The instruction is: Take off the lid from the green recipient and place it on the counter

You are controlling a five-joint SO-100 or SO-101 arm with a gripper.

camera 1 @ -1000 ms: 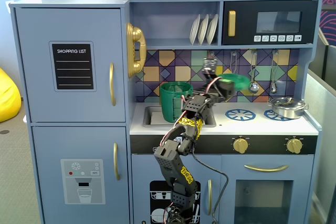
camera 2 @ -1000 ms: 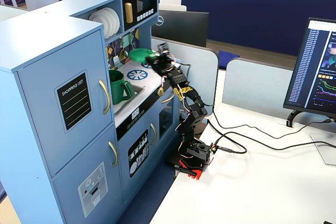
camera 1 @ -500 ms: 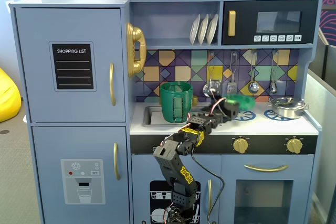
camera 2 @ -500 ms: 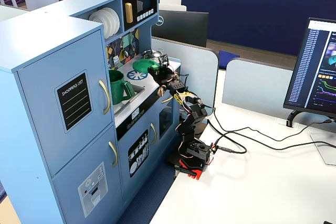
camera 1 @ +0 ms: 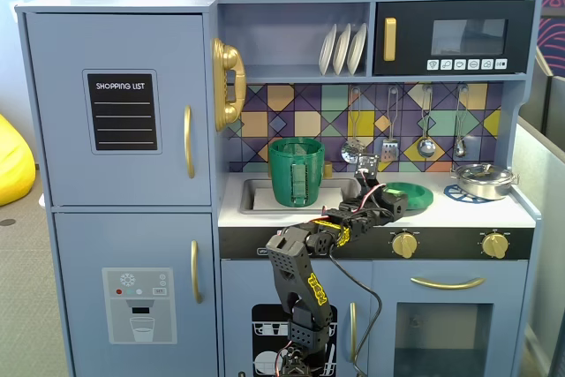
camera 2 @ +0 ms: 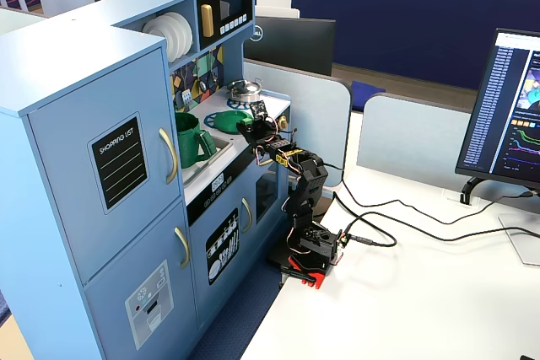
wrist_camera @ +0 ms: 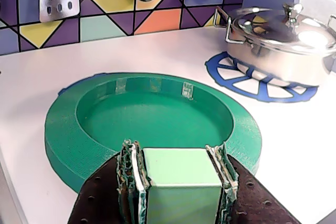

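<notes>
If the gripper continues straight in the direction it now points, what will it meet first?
The gripper is shut on the lid, which looks set on the counter. Beyond the lid, probably the tiled back wall; the steel pot sits right of that line.

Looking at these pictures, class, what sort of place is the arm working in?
Probably an office or lab holding a blue toy kitchen: the arm's base sits on a white desk, beside a computer monitor and grey partitions.

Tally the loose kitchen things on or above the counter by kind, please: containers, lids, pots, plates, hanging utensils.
Green recipient, standing in the sink: 1
Lid, green, lying on the counter with the gripper closed on its knob: 1
Steel pot on a burner ring: 1
White plates on the shelf: 3
Hanging utensils on the tiled wall: 4
Total: 10
</notes>
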